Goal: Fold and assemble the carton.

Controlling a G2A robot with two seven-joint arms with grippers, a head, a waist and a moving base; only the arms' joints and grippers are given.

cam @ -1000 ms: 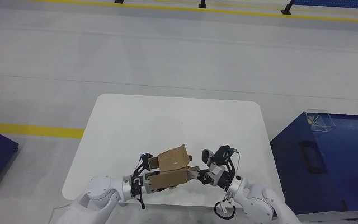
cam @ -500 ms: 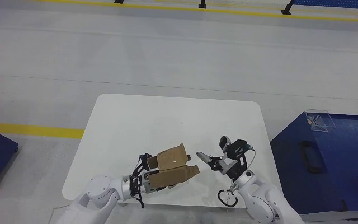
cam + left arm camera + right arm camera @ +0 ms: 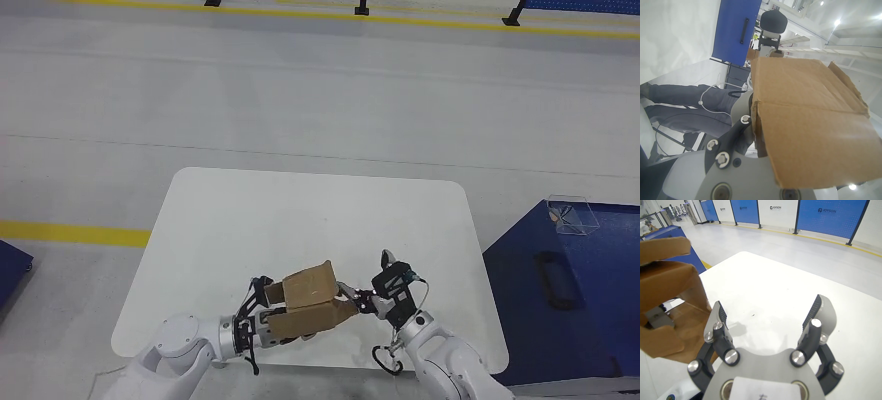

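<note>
Gaping wide, the right gripper holds nothing. One of its fingers sits at the corner of the carton, touching it or just beside it; I cannot tell which. The other finger hangs over bare table. The left gripper is clamped on the carton's far end. In its own wrist view one finger link lies against the cardboard edge, and a creased brown panel covers the fingertips.

The carton is brown and opened into a rough tube. It is held tilted above the table's near edge, between the two grippers. Its open end faces the right gripper, with one flap sticking out above the opening and another hanging loose below. Through the tube a bit of the left gripper shows at the other end.

In the top view both arms come in low from the near side. The left forearm lies almost along the table edge and points toward the right. The right arm angles inward, with its gripper meeting the carton's right end.

The table is white with rounded corners. Around it is a pale grey floor with yellow lines. A blue cabinet stands to the right with a small clear box on top. Blue panels on black posts line the far side of the room.
</note>
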